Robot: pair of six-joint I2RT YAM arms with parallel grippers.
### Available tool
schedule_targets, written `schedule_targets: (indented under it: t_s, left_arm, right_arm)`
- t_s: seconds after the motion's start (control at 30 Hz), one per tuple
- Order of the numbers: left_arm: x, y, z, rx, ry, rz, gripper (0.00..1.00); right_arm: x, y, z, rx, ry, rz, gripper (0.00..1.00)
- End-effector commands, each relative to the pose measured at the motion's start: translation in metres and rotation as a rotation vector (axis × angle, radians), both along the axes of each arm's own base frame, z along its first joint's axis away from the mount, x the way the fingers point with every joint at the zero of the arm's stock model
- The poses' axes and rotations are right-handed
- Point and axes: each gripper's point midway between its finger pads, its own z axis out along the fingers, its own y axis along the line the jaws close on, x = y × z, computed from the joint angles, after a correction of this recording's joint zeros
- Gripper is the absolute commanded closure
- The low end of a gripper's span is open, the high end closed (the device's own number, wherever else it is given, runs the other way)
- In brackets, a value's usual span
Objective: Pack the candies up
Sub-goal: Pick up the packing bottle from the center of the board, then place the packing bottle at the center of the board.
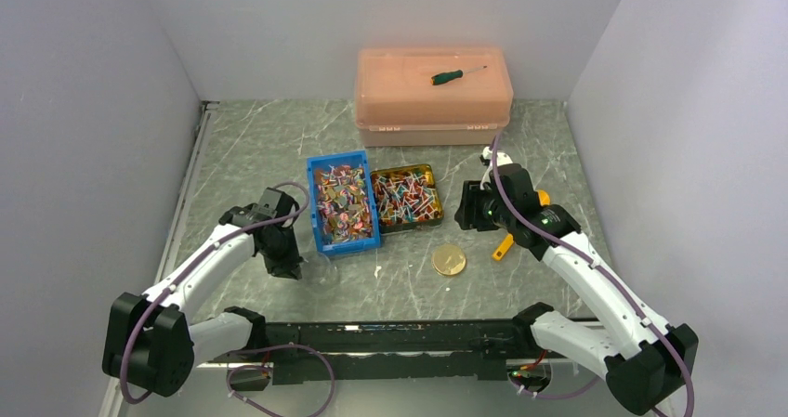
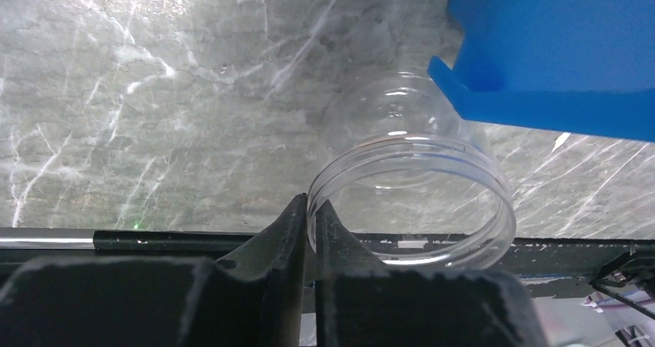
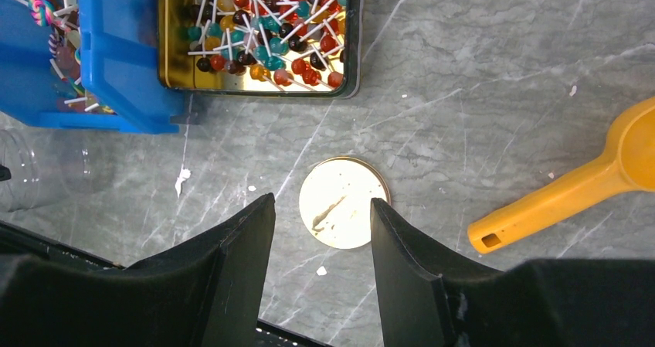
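Pinching the clear jar [image 2: 409,142] beside the blue bin [image 2: 556,45], left fingers [image 2: 290,239] grip its rim; right fingers [image 3: 232,262] gape empty.

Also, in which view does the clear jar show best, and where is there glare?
Left wrist: the clear jar is sharp, its rim glinting; top external: the jar is nearly invisible against the table; right wrist: the gold lid is washed pale by glare.

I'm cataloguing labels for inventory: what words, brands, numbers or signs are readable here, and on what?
None readable.
The gold lid bears only a dark smudge; blue bin, gold tin, clear jar, orange scoop, orange box and screwdriver show no print.
Any print on the candies is too small to tell.
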Motion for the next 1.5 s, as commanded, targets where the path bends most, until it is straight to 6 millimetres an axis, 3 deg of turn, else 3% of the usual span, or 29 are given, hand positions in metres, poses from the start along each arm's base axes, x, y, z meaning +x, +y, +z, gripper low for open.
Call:
schedule_targets:
  t_s: [0.0, 0.23, 0.63, 1.03, 1.47]
  left_arm:
    - [-0.003, -0.008, 0.007, -0.020, -0.012, -0.038, 0.90]
    - [-0.009, -0.020, 0.023, -0.002, -0.018, -0.116, 0.94]
    - [-0.015, -0.076, 0.050, 0.077, -0.028, -0.330, 0.96]
    - [0.000, -0.136, 0.042, 0.146, -0.041, -0.485, 0.97]
    - [0.008, -0.173, 0.030, 0.172, -0.061, -0.554, 0.95]
  right_arm:
    - [-0.002, 0.002, 0.005, 0.017, -0.017, 0.010, 0.49]
    - [-0.004, 0.001, 0.013, 0.027, -0.030, 0.008, 0.49]
    - [-0.009, -0.012, 0.014, 0.010, -0.025, -0.063, 0.49]
    - [-0.011, -0.045, 0.017, -0.041, -0.021, -0.269, 0.46]
    - [-0.019, -0.060, 0.008, -0.004, -0.007, -0.421, 0.39]
